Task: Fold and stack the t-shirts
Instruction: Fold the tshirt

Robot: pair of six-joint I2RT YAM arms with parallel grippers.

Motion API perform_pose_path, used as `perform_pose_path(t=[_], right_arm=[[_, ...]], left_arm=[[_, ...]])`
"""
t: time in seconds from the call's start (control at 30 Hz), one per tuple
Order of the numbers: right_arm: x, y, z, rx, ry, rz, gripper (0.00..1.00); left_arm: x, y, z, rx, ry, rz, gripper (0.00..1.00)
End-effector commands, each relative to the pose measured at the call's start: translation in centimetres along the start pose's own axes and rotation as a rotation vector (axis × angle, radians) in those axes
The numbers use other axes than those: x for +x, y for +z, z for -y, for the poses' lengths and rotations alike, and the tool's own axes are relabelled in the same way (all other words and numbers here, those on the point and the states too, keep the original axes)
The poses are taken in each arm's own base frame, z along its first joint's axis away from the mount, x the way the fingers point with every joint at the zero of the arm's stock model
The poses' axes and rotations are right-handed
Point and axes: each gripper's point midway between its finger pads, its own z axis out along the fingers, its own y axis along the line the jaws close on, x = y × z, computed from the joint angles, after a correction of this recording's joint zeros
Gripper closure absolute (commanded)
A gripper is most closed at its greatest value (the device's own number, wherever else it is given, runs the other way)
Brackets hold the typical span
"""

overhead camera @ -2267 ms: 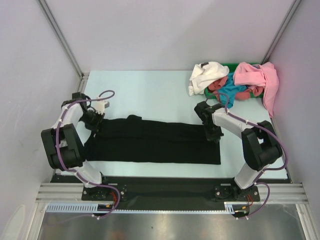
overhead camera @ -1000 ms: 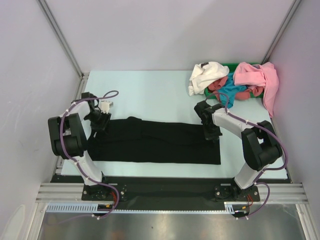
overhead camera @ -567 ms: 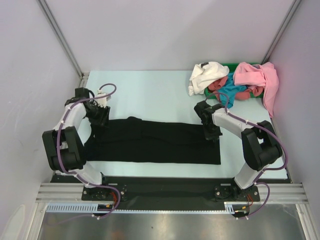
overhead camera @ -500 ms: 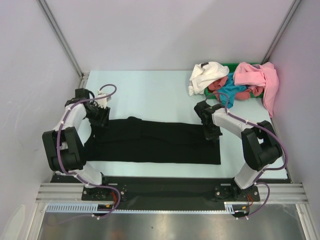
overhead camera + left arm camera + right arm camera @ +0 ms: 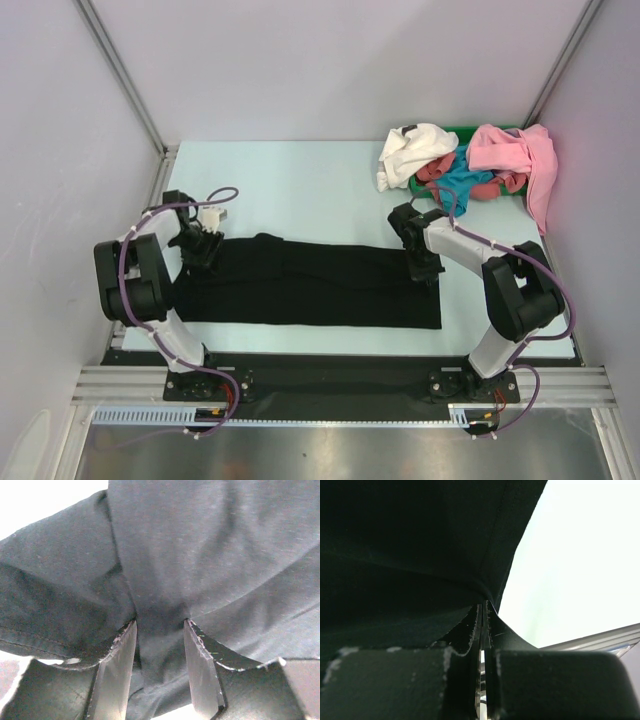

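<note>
The black t-shirt (image 5: 310,285) lies as a long folded strip across the near half of the table. My left gripper (image 5: 203,250) is down on its far left corner. In the left wrist view the black cloth (image 5: 175,555) fills the frame, and the left gripper (image 5: 160,622) stands open with a ridge of cloth between its fingers. My right gripper (image 5: 425,268) is at the shirt's far right corner. In the right wrist view it (image 5: 484,605) is shut on a thin edge of the black cloth (image 5: 410,540). The starburst print is hidden.
A heap of shirts lies at the back right: white (image 5: 415,150), pink (image 5: 515,155), teal (image 5: 462,182) and red (image 5: 440,170), over a green bin (image 5: 500,128). Walls stand close on the left, the right and behind.
My left arm has shifted about at the shirt's left end, and its gripper now sits slightly nearer and lower on the corner. The right arm and the shirt have not moved.
</note>
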Motion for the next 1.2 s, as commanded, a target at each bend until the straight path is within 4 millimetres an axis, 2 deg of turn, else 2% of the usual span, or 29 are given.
perform_pose_path(t=[0.0,0.17,0.3,0.33,0.37,0.4,0.47,0.5,0.77,0.9,1.03,1.17], right_arm=[[-0.3,-0.6,0.5,0.013,0.024,0.035,1.0],[-0.2,-0.6,0.5,0.013,0.023,0.035,1.0],[-0.3,-0.5,0.4,0.011,0.021,0.035,1.0],[-0.2,-0.5,0.4,0.013,0.02,0.035,1.0],[-0.2,-0.6,0.4,0.013,0.022,0.036,1.0],[-0.3,-0.6,0.4,0.012,0.022,0.038,1.0],[-0.3,-0.7,0.4,0.015,0.02,0.041,1.0],[-0.4,-0.7,0.5,0.019,0.023,0.042,1.0],[-0.9,-1.0,1.1,0.039,0.025,0.055,1.0],[-1.2,-1.2,1.3,0.043,0.023,0.062,1.0],[-1.2,-1.4,1.6,0.051,0.023,0.06,1.0],[-0.5,-1.3,1.9,0.056,0.031,0.046,1.0]], left_arm=[[0.3,0.4,-1.4,-0.062,-0.01,-0.014,0.51],[1.4,0.7,-1.4,-0.065,-0.021,-0.039,0.5],[2.1,0.9,-0.6,-0.031,-0.032,-0.056,0.48],[2.2,0.9,-0.3,-0.015,-0.038,-0.059,0.51],[2.1,0.9,-0.1,-0.009,-0.034,-0.056,0.58],[2.0,0.7,0.0,-0.002,-0.027,-0.05,0.75],[1.6,0.0,0.0,0.0,-0.014,-0.038,0.93],[1.4,-0.3,-0.1,-0.006,-0.01,-0.031,1.0],[-1.1,-4.3,-1.4,-0.044,0.016,0.047,1.0],[-1.8,-5.6,-1.2,-0.022,0.031,0.077,0.99],[-1.4,-6.5,-0.4,0.023,0.089,0.074,0.93],[0.4,-6.3,0.0,0.041,0.136,0.035,0.86]])
